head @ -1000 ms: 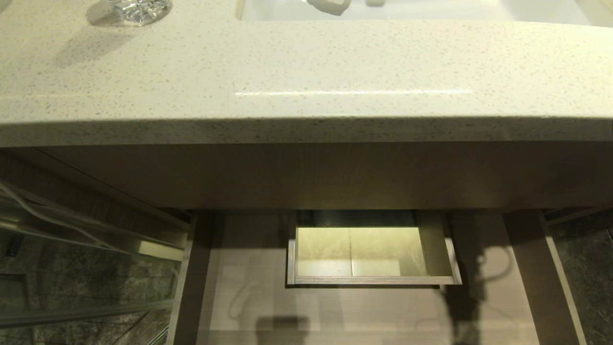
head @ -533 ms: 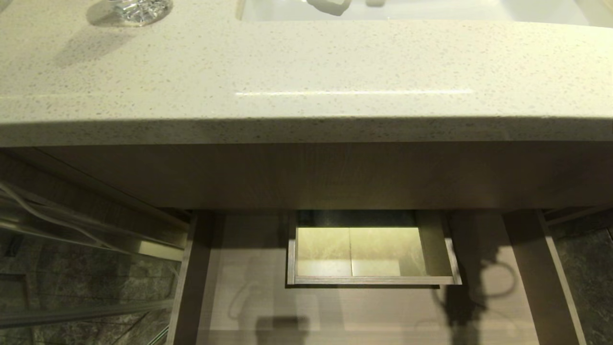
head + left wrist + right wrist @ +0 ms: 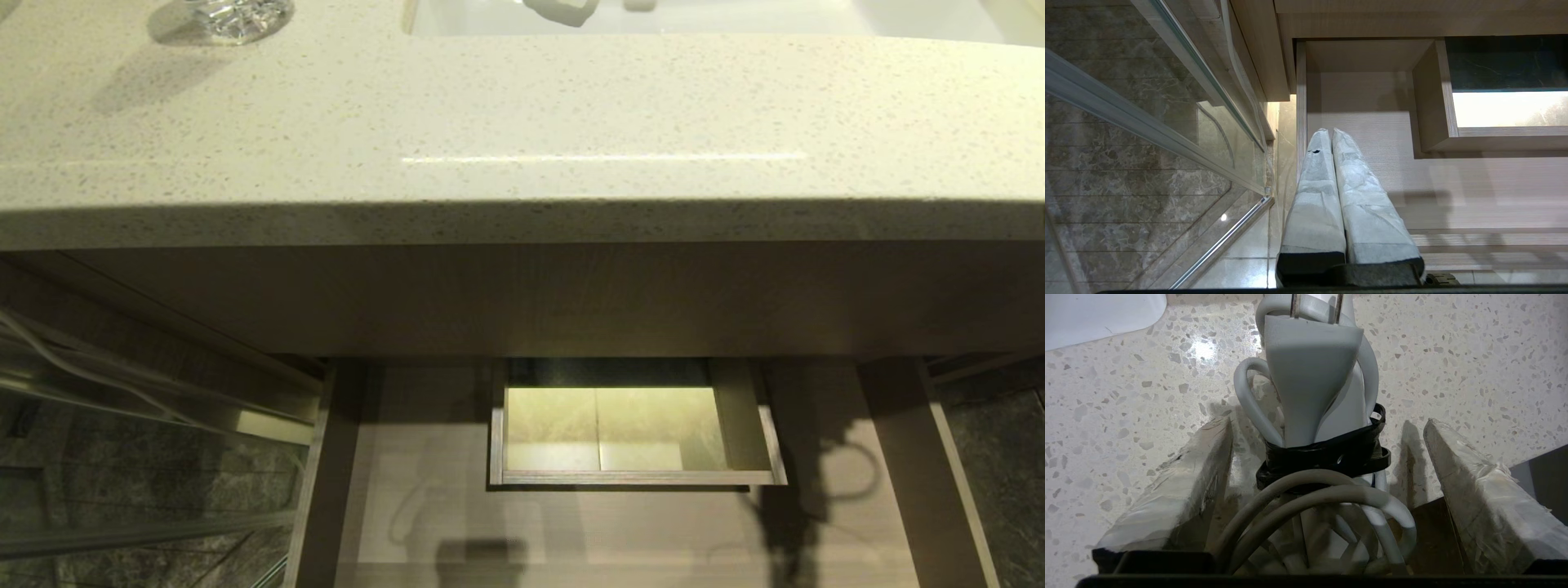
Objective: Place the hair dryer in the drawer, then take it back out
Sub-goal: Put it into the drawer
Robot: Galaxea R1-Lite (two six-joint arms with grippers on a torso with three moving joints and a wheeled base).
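The right claw [image 3: 1327, 477] stands wide open over the speckled table [image 3: 1474, 355], gripping nothing; its two padded fingers [image 3: 1180, 486] flank a bundle of white cable [image 3: 1310, 498] without touching it, the left finger just beside the loops, the right one farther off; the bundle is bound by a black strap [image 3: 1339, 457], and a grey plug [image 3: 1310, 375] lies along the line straight ahead of the claw; the hair dryer's barrel is not visible, so its exact place cannot be told; the table's front edge lies near the right finger; below it the drawer [image 3: 637, 523] is pulled out, nothing visible on its floor; the left claw [image 3: 1331, 134], fingers pressed together and holding nothing, hangs parked over the drawer's left side; the right arm is judged nearer for any re-grasp.
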